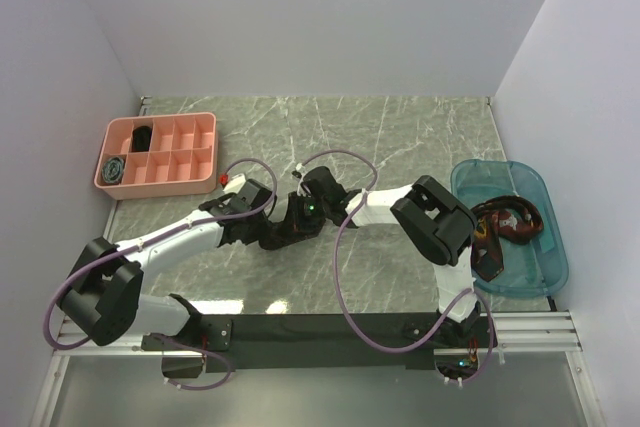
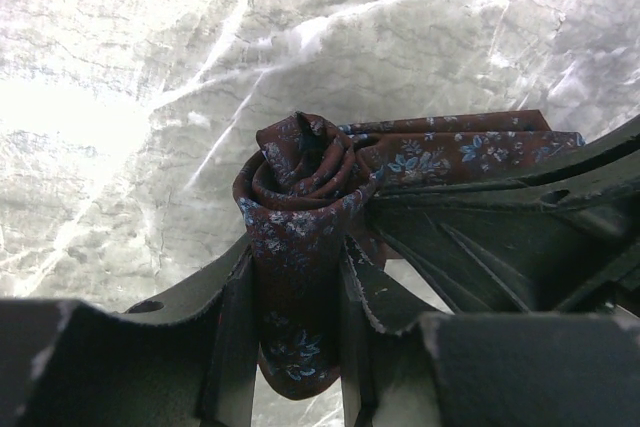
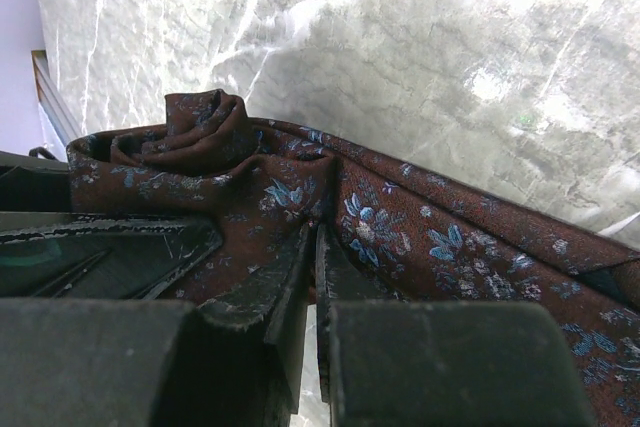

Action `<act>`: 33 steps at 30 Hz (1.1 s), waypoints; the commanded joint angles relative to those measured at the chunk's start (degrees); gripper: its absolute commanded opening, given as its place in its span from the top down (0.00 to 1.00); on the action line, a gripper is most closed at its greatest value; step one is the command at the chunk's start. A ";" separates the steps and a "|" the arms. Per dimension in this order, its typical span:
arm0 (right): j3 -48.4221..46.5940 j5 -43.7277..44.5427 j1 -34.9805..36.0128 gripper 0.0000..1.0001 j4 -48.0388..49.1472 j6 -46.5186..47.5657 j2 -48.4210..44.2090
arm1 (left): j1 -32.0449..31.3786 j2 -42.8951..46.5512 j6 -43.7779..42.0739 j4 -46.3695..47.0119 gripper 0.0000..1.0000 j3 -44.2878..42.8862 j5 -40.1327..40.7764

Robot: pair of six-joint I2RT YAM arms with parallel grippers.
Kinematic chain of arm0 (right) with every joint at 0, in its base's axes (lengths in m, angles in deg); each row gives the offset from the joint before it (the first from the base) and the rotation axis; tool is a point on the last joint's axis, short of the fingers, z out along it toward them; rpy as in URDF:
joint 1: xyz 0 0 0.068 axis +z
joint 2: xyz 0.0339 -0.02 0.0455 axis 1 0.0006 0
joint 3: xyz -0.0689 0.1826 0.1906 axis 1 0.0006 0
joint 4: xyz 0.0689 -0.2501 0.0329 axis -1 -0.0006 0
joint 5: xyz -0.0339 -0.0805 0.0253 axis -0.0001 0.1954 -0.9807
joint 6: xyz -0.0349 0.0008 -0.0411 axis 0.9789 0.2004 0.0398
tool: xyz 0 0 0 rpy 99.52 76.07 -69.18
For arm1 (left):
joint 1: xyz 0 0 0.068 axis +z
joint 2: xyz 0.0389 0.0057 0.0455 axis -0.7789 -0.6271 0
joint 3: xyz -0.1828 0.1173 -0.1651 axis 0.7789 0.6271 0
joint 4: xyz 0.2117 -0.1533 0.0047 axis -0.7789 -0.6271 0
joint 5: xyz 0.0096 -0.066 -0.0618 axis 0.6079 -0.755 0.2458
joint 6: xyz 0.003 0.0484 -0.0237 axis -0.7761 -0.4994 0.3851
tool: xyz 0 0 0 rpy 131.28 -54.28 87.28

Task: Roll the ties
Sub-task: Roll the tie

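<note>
A dark maroon tie with small blue flowers is partly rolled into a coil (image 2: 300, 172) just above the marble table. My left gripper (image 2: 293, 297) is shut on the coil, with one finger on each side. The tie's free length (image 3: 470, 247) runs off to the right in the right wrist view. My right gripper (image 3: 318, 242) is pinched shut on a fold of that tie right beside the coil (image 3: 200, 122). In the top view both grippers, left (image 1: 268, 230) and right (image 1: 305, 215), meet at the table's middle and hide the tie.
A blue tray (image 1: 556, 252) at the right holds more loose ties (image 1: 505, 222). A pink compartment tray (image 1: 160, 119) at the back left holds a black coil (image 1: 143, 135) and a grey-blue coil (image 1: 115, 169). Purple cables loop over the arms.
</note>
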 commanded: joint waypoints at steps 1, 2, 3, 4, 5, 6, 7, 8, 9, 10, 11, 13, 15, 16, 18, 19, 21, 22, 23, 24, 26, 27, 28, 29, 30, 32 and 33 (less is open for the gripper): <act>1.00 0.33 0.83 0.89 0.89 0.48 1.94 | -1.28 0.15 1.86 2.04 0.69 -2.65 -3.99; 1.00 0.33 0.83 0.89 0.89 0.48 1.85 | -1.54 0.33 2.13 2.22 0.69 -2.65 -4.00; 1.09 0.24 0.74 0.89 0.97 0.39 2.02 | -1.72 0.86 2.65 2.22 0.69 -2.65 -4.00; 1.18 0.15 0.82 0.89 1.06 0.39 2.11 | -1.72 0.95 2.83 2.48 0.69 -2.65 -4.35; 1.18 0.15 0.91 0.89 1.15 0.30 2.20 | -1.81 1.12 3.00 2.48 0.68 -2.74 -4.44; 1.18 0.15 0.83 0.89 1.41 0.30 2.29 | -1.81 1.12 3.27 2.48 0.68 -2.91 -4.52; 1.18 0.15 0.83 0.89 1.50 0.22 2.38 | -1.81 1.21 3.36 2.66 0.63 -3.09 -4.79; 1.18 -0.02 0.83 0.89 1.50 0.22 2.46 | -1.90 1.21 3.36 2.83 0.61 -3.09 -5.05; 1.26 -0.02 0.83 0.89 1.50 0.22 2.55 | -1.98 1.04 3.53 2.92 0.60 -3.18 -5.23; 1.26 -0.02 0.83 0.89 1.59 0.22 2.64 | -1.90 1.04 3.62 3.10 0.59 -3.18 -5.40; 1.26 -0.02 0.91 0.89 1.59 0.22 2.64 | -2.07 0.95 3.71 3.19 0.52 -3.26 -5.66; 1.26 -0.11 1.00 0.89 1.68 0.13 2.90 | -2.25 1.04 4.06 3.54 0.51 -3.35 -5.93; 1.44 -0.11 0.91 0.89 1.85 0.13 2.99 | -2.34 1.30 4.32 3.45 0.50 -3.53 -6.02; 1.53 -0.11 1.00 0.89 1.85 0.21 2.99 | -2.34 1.47 4.32 3.36 0.51 -4.05 -5.93; 1.53 -0.11 0.91 0.89 1.77 0.30 2.99 | -2.34 2.17 4.50 2.75 0.53 -4.49 -5.41; 1.53 -0.11 1.00 0.89 1.68 0.39 2.90 | -2.34 2.27 4.59 2.57 0.53 -4.93 -5.14; 1.53 0.24 1.00 0.89 1.50 0.48 2.64 | -2.34 2.97 4.85 2.31 0.53 -5.29 -4.88; 1.53 0.24 0.91 0.89 1.50 0.48 2.73 | -2.25 3.06 4.85 2.31 0.52 -5.46 -4.88; 1.44 0.24 0.91 0.89 1.42 0.48 2.73 | -2.34 3.06 4.94 2.31 0.52 -5.55 -4.79; 1.27 0.15 0.83 0.89 1.50 0.39 2.81 | -2.34 2.80 5.11 2.31 0.52 -5.46 -4.79; 1.35 0.07 0.91 0.89 1.50 0.30 3.08 | -2.34 2.36 5.38 2.57 0.53 -5.64 -4.87; 1.35 0.07 0.91 0.89 1.59 0.39 3.17 | -2.34 1.66 5.55 2.83 0.53 -5.55 -5.05; 1.44 0.07 0.91 0.89 1.59 0.39 3.17 | -2.34 1.30 5.73 3.18 0.53 -5.29 -5.40; 1.44 0.07 0.91 0.89 1.59 0.39 3.34 | -2.42 0.87 5.91 4.14 0.53 -5.29 -6.01; 1.53 0.07 1.00 0.89 1.59 0.48 3.34 | -2.42 0.16 6.17 4.50 0.53 -5.11 -6.19; 1.70 0.33 0.91 0.88 1.50 0.65 3.17 | -2.51 -0.63 6.43 5.64 0.53 -4.85 -6.63; 1.79 0.50 0.91 0.88 1.42 1.00 2.82 | -2.60 -1.33 6.52 5.82 0.53 -4.67 -6.72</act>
